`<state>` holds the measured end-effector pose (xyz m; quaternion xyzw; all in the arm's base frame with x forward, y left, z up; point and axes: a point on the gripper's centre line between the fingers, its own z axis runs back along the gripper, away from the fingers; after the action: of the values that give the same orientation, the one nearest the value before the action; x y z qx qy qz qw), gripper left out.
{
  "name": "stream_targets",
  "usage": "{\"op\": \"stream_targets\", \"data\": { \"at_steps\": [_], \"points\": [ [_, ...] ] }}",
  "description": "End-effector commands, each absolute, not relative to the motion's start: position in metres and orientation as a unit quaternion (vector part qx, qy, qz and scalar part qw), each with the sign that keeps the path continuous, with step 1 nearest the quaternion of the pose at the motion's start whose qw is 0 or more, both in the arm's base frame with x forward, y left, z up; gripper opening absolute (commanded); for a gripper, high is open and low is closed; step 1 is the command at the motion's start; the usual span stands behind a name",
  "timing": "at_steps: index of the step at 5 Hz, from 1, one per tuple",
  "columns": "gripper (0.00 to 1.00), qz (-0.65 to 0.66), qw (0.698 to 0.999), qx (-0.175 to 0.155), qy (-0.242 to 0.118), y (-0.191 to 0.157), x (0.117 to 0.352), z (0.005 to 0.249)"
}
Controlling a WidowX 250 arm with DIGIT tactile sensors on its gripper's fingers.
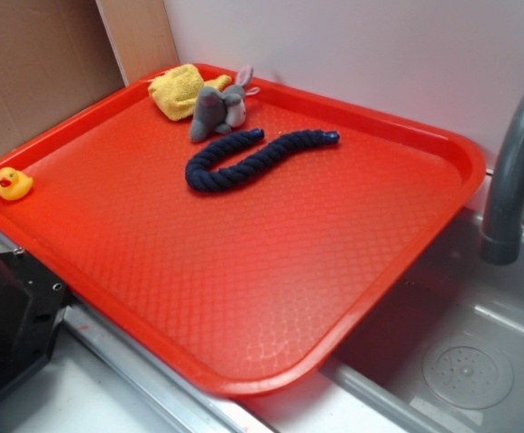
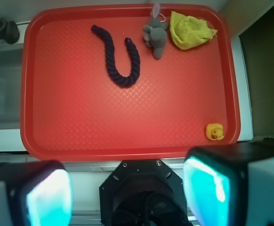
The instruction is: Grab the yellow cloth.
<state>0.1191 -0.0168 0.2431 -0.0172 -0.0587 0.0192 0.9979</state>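
While the gripper [image 2: 127, 193] hangs with its two pads spread wide and empty over the near rim of the red tray [image 2: 127, 117], the yellow cloth [image 2: 189, 30] lies crumpled in a far tray corner, touching a grey plush toy [image 2: 155, 34]. A dark blue rope [image 2: 119, 56] curls mid-tray, apart from both; a rubber duck [image 2: 215, 131] sits alone by the opposite edge, and a sink [image 1: 460, 361] adjoins the tray.

Red tray [image 1: 352, 298] over a steel sink [image 1: 478, 361], grey faucet [image 1: 514, 171] at its edge. On the tray: dark blue rope [image 1: 252, 158] curved near the middle, grey plush toy [image 1: 218, 108] by the far rim. Small rubber duck [image 1: 13, 184] alone in another corner, well apart.
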Motion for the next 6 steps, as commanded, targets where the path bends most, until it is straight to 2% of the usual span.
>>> {"op": "stream_targets", "data": {
  "at_steps": [1,2,3,4,5,6],
  "points": [
    [1.00,0.019,0.998,-0.017,-0.059,-0.017,0.119,0.243],
    [1.00,0.126,0.990,0.032,-0.054,0.033,0.148,0.196],
    [1.00,0.190,0.977,0.049,-0.082,0.059,0.172,0.187],
    [1.00,0.304,0.941,0.028,-0.146,0.088,0.208,0.168],
    [1.00,0.341,0.930,0.023,-0.137,0.095,0.249,0.149],
    [1.00,0.369,0.918,0.001,-0.146,0.108,0.277,0.120]
  ]
}}
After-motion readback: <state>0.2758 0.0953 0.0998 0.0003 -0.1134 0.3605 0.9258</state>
